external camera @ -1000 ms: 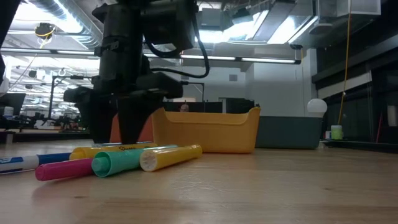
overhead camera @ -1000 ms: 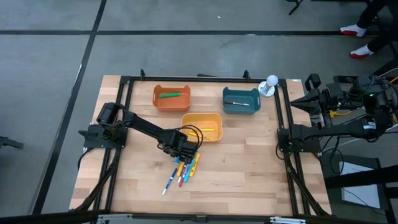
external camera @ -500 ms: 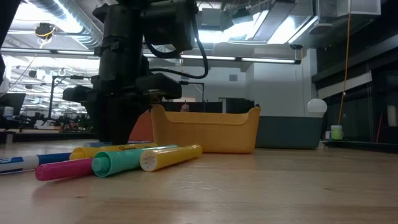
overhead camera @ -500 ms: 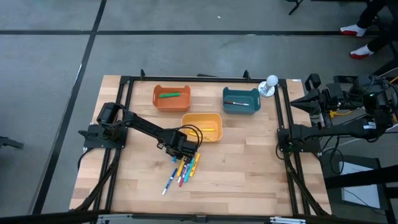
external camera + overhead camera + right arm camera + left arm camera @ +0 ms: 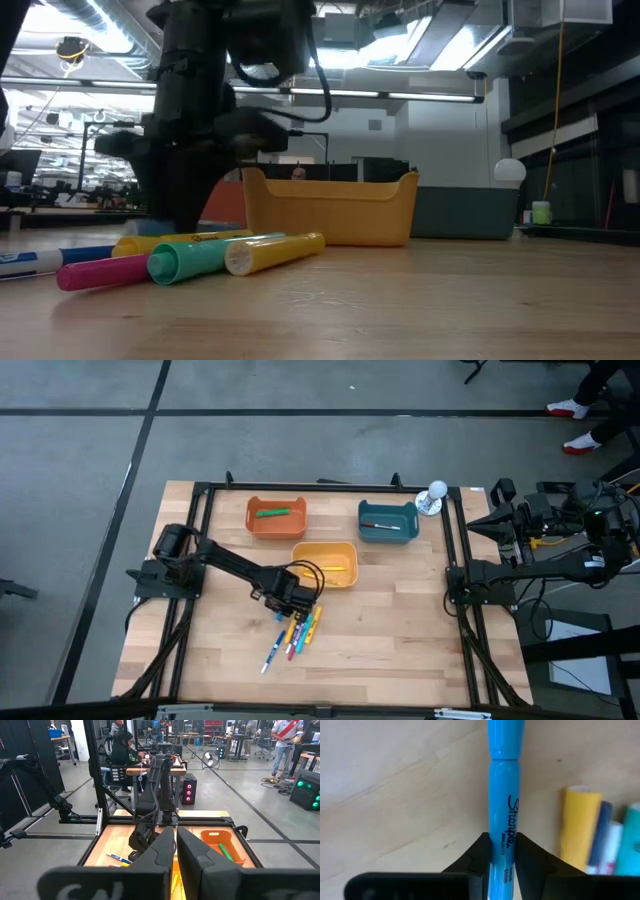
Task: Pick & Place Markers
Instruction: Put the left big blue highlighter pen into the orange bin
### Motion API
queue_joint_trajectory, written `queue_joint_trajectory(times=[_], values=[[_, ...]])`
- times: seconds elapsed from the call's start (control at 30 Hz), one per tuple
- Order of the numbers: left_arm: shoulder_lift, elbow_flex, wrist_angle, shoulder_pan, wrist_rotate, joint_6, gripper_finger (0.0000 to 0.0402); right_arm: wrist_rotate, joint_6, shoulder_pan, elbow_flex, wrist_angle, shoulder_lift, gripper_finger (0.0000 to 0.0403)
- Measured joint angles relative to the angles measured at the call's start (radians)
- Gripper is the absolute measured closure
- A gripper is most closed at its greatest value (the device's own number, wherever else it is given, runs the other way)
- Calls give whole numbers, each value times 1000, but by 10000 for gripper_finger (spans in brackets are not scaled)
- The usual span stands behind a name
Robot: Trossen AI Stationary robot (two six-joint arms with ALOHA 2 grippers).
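My left gripper [image 5: 295, 603] is low at table centre, arm reaching in from nine o'clock, fingers [image 5: 475, 857] pinched. My right gripper [image 5: 176, 851] waits closed at three o'clock.

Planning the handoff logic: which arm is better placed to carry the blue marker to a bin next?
Left. Its gripper is shut on the blue marker, near the bins. The right gripper is parked off the table's edge.

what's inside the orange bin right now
One green marker lies inside the orange bin, seen from above. Nothing else shows there; the low view hides its inside.
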Motion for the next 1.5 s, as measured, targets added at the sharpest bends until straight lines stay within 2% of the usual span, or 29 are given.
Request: queue_joint_trajectory(times=[0.37, 0.8, 1.23, 1.5], values=[[-108, 37, -52, 2, -21, 9, 344, 0, 0, 0, 0, 0, 0, 379], [-315, 38, -66, 4, -150, -19, 344, 0, 0, 0, 0, 0, 0, 379], [-411, 38, -75, 4, -233, -11, 343, 0, 0, 0, 0, 0, 0, 379], [-477, 38, -71, 18, -323, 100, 343, 0, 0, 0, 0, 0, 0, 379]])
